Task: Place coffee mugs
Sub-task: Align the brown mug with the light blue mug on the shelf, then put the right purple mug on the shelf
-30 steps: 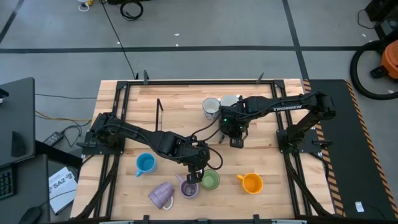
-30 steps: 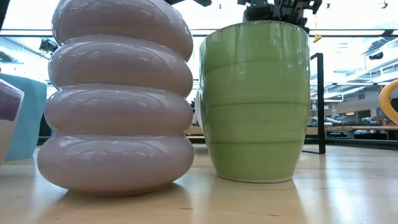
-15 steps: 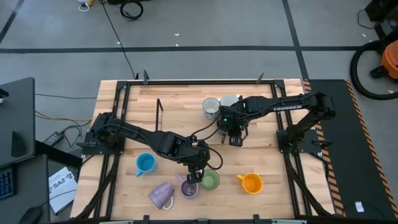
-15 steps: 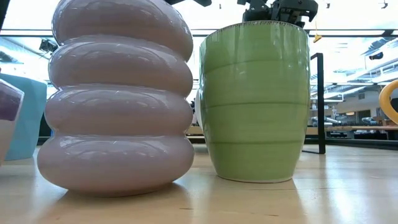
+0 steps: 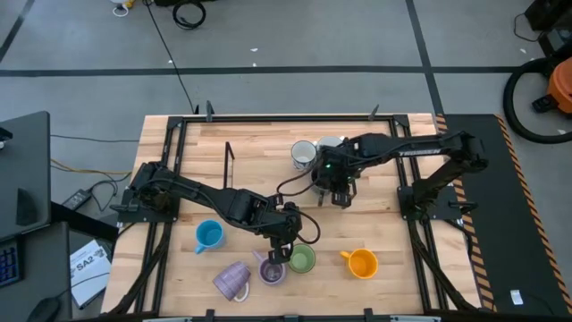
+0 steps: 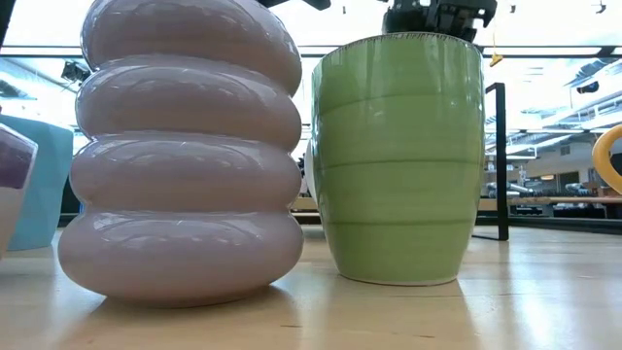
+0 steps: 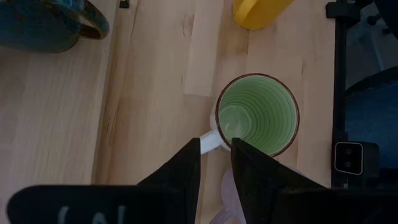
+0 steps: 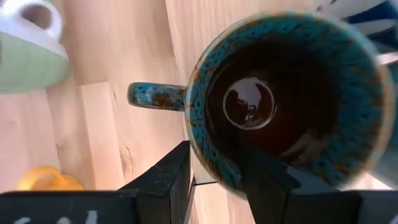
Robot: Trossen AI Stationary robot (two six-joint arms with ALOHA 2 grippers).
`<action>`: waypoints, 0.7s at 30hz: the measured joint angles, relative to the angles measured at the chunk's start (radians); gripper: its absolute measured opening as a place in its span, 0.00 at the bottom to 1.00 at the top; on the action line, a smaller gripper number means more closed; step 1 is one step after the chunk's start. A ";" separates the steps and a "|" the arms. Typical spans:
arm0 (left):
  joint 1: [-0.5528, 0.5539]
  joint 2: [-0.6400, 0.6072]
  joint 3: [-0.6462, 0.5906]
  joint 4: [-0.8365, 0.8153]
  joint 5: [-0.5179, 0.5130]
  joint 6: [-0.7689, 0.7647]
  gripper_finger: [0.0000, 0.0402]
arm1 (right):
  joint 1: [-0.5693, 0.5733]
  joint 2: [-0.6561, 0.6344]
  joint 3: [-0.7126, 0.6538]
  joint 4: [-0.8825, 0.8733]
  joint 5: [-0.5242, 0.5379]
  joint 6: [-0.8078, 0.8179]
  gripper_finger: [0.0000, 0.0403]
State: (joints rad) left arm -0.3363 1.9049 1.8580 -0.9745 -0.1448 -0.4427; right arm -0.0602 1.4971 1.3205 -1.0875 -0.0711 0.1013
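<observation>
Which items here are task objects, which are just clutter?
Job:
green mug, orange mug, blue mug, lilac mugs, patterned white mug, dark glazed mug.

Lying about:
black vertical post, floor cables, vacuum.

From above, my right arm covers the dark glazed mug (image 8: 292,93), so its place on the counter (image 5: 375,224) cannot be read there. Level with the counter, the ribbed lilac mug (image 6: 185,146) and green mug (image 6: 398,156) block nearly everything behind; the orange mug (image 6: 610,160) and blue mug (image 6: 44,180) are cut by the edges. My left jaws hide part of the green mug's handle (image 7: 210,143).
</observation>
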 joint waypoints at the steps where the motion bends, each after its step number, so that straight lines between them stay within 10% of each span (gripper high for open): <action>1: 0.000 0.000 0.000 0.004 0.000 0.000 0.24 | -0.002 -0.017 0.000 0.001 0.000 0.000 0.35; 21: -0.012 0.000 0.000 0.011 0.077 -0.122 0.24 | 0.032 -0.355 0.001 -0.016 -0.003 0.000 0.35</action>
State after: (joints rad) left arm -0.3482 1.9049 1.8580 -0.9637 -0.0681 -0.5649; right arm -0.0284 1.1417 1.3216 -1.1033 -0.0738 0.1013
